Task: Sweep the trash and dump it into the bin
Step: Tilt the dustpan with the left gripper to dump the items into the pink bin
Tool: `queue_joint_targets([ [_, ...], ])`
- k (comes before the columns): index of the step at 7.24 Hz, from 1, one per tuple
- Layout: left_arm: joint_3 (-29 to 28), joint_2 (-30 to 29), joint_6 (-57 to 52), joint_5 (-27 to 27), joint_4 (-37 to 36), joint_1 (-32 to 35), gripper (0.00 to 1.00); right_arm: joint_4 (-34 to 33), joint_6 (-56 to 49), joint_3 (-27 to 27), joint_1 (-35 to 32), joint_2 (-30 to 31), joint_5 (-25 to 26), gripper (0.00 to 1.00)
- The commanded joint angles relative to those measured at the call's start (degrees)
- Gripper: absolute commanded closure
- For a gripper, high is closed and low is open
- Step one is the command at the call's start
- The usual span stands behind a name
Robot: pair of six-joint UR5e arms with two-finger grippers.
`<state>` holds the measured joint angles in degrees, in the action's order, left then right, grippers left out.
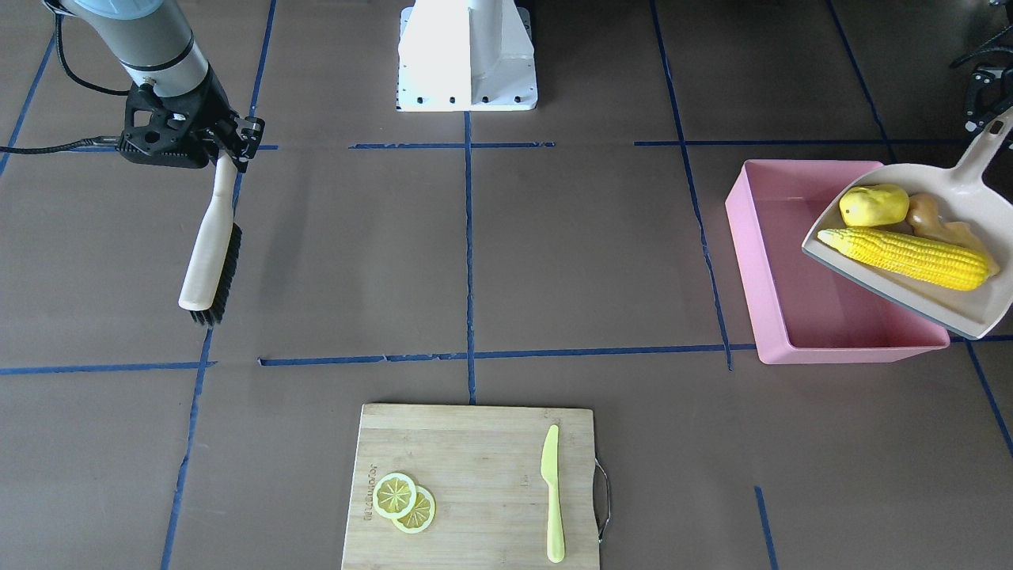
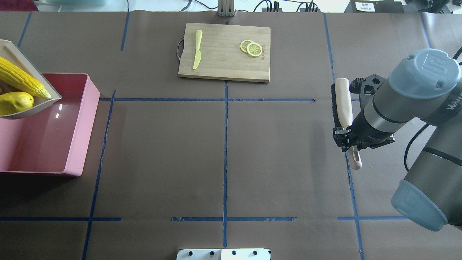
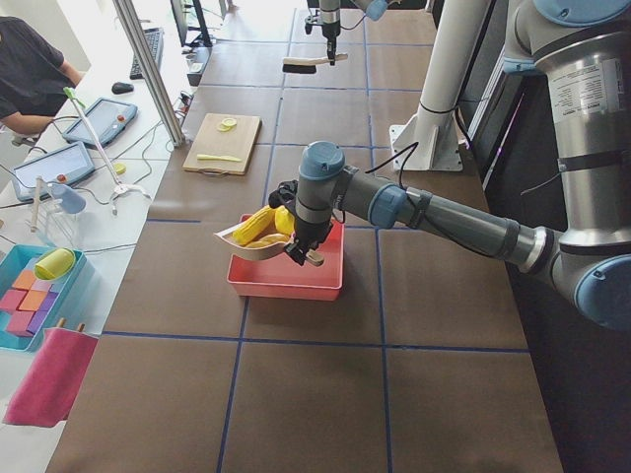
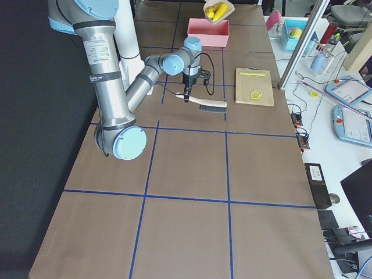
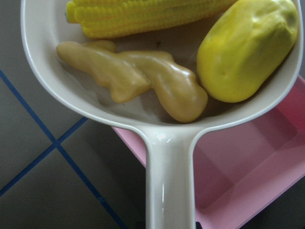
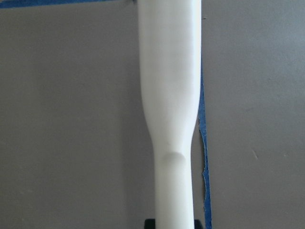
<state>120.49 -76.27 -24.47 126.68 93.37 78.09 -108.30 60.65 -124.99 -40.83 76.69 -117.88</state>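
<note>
While in dustpan, trash beyond fingers

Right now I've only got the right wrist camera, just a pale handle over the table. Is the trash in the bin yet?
Observer: No. The corn cob, pepper lump and ginger root all lie in the dustpan.
Operator: Where is the dustpan?
Observer: Up in the air over the pink bin; no trash shows inside it.
Operator: And my handle?
Observer: It's a brush, gripped by the right claw, across the table from the bin.
</note>
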Motion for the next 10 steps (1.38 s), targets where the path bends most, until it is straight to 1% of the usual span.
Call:
queue_joint_targets([
  [1,0.2,-0.3,-17.9,-10.3,-5.5,0.8,0.96,0.1,-1.8,-0.3,0.0,2.1,1.3,0.96],
  [2,0.5,-0.5,-20.9,-10.7,-7.4,0.6,0.96,0.1,-1.8,-0.3,0.0,2.1,1.3,0.96],
  [3,0.4,-1.2,-26.6,-11.4,-9.6,0.2,0.96,0.1,-1.9,-0.3,0.0,2.8,1.3,0.96],
  [4,0.6,-3.3,-34.4,-15.7,-11.4,0.2,0.95,0.1,-2.9,-0.3,0.0,3.5,1.3,0.96],
  [5,0.7,-4.6,-38.9,-20.5,-11.5,0.1,0.95,0.1,-3.2,-0.5,0.0,4.1,1.3,0.96],
  [6,0.8,-5.0,-40.6,-24.7,-11.5,0.1,0.95,0.1,-3.2,-1.0,0.0,4.3,1.3,0.96],
  [8,0.9,-6.0,-42.1,-29.3,-11.5,-1.8,0.95,0.1,-3.2,-1.0,0.0,4.5,1.3,0.96],
  [9,1.0,-6.4,-45.3,-31.6,-11.5,-2.1,0.95,0.1,-3.2,-1.0,0.0,4.5,1.3,0.96],
  [10,0.9,-7.1,-45.2,-29.1,-12.1,-2.0,0.96,0.1,-3.2,-1.0,0.0,4.5,1.3,0.96],
])
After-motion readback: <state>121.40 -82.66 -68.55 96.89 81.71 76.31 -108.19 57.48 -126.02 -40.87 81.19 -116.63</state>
